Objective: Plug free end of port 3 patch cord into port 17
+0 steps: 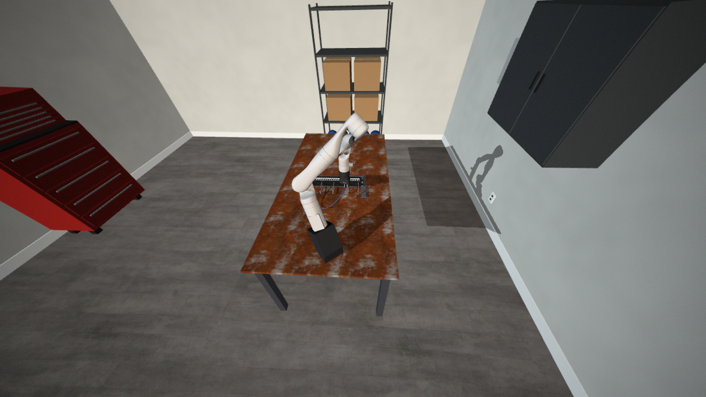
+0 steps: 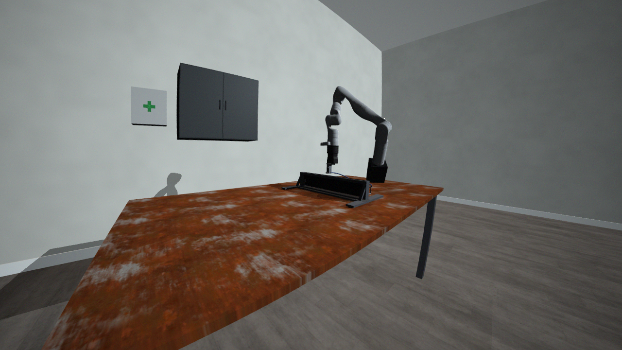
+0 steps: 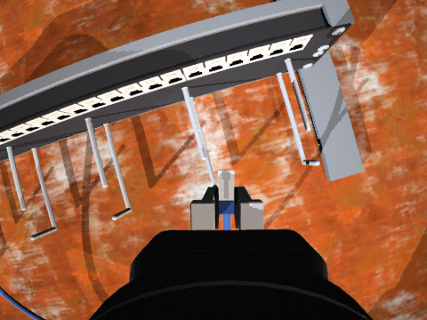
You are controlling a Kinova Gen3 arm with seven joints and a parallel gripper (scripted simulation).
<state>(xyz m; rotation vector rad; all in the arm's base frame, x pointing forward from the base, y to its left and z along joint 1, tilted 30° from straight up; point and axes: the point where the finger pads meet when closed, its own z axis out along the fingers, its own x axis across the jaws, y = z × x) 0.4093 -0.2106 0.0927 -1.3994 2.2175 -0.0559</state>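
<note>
The black patch panel stands on its rack feet across the table, its row of white number plates and jacks facing me. My gripper is shut on the cord's free plug, a pale grey plug with a blue boot. It holds the plug above the table, in front of the right half of the panel and apart from it. The blue cord trails off at the lower left. In the top view the gripper hangs just in front of the panel. In the exterior view it hangs behind the panel's back.
Several grey cable-management rods stick out from the panel's front toward me, one close to the plug. The rack's right foot lies on the table to the right. The arm's black base stands near the table's front edge.
</note>
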